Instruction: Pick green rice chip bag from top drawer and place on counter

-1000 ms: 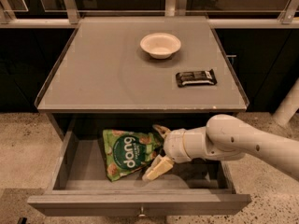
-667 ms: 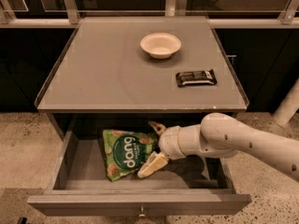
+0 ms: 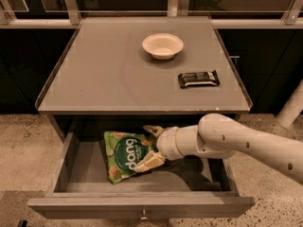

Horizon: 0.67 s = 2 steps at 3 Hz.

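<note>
The green rice chip bag (image 3: pixel 124 154) lies flat in the open top drawer (image 3: pixel 142 206), left of centre, its "dang" lettering facing up. My gripper (image 3: pixel 148 146) reaches in from the right, inside the drawer. Its two cream fingers are spread, one over the bag's upper right corner and one over its lower right edge, so the bag's right side sits between them. The bag rests on the drawer floor. The counter (image 3: pixel 109 74) is above the drawer.
A white bowl (image 3: pixel 162 45) and a small black candy bar wrapper (image 3: pixel 198 79) sit on the counter's right half. My arm (image 3: pixel 246 143) crosses the drawer's right side. Dark cabinets and a railing stand behind.
My gripper has moved left inside the drawer, from beside the bag to over its right edge. The bag has not moved.
</note>
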Tool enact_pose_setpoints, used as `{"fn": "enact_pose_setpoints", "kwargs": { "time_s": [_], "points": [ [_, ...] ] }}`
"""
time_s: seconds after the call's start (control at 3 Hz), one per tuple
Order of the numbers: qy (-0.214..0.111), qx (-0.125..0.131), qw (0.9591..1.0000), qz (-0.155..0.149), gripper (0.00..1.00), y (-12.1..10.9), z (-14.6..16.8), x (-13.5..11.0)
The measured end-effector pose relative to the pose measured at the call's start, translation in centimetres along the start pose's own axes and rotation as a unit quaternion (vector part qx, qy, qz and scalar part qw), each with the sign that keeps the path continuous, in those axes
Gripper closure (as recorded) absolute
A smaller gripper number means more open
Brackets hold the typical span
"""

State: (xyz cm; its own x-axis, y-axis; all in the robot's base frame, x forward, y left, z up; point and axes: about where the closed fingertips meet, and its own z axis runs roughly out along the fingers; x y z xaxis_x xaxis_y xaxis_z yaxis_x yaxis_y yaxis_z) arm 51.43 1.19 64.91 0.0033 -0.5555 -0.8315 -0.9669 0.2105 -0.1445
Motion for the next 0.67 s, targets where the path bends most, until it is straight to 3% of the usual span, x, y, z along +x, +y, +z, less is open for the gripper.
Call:
{"fn": "enact_pose_setpoints", "kwargs": {
  "time_s": [0.67],
  "points": [
    [0.000, 0.000, 1.0000, 0.000, 0.66, 0.00, 0.00, 0.00]
  ]
}}
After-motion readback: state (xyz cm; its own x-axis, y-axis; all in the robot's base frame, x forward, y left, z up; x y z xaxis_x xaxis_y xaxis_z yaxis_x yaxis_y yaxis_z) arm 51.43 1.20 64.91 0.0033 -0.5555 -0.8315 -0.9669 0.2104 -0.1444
